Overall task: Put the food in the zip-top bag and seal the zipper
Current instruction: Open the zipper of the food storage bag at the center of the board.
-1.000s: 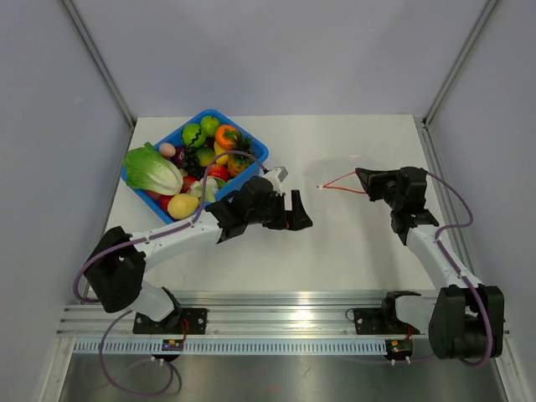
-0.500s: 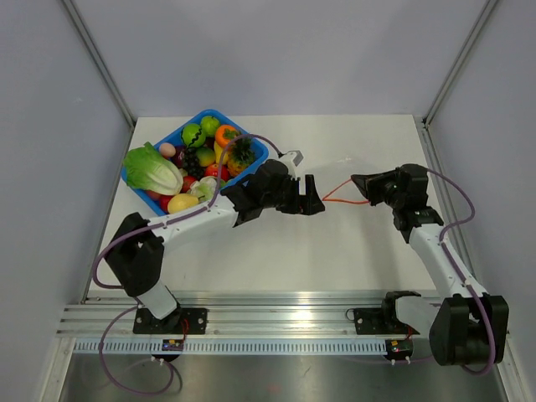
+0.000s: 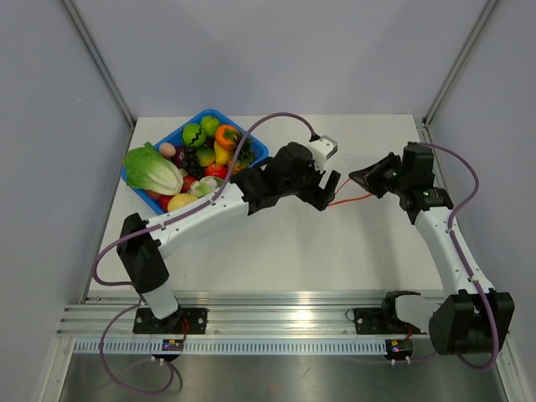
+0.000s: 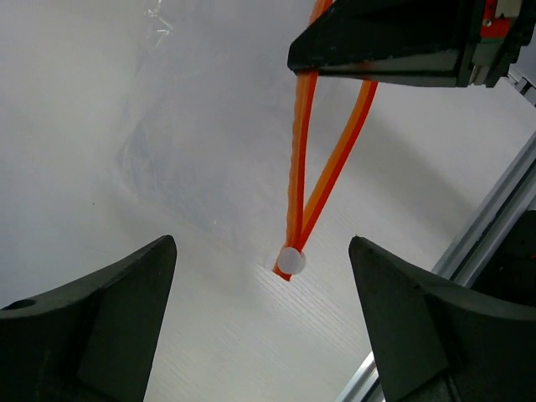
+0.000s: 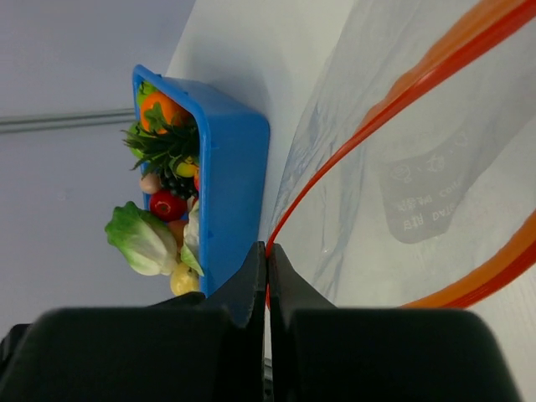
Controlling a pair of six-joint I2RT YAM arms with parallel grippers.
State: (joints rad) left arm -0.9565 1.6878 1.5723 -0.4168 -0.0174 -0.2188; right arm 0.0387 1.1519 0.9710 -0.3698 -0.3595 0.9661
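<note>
right jaws clamped on zipper (image 4: 297, 167), left jaws wide, facing white slider tab (image 4: 291, 260)

zipper (image 4: 296, 167) orange | slider tab (image 4: 291, 260) white | bin (image 5: 234, 167) blue | lettuce (image 5: 138, 239) green

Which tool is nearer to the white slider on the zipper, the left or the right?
Left. The left tool hangs open over the slider, not touching it. The right tool is shut on the zipper farther along the strip, away from the slider.
</note>
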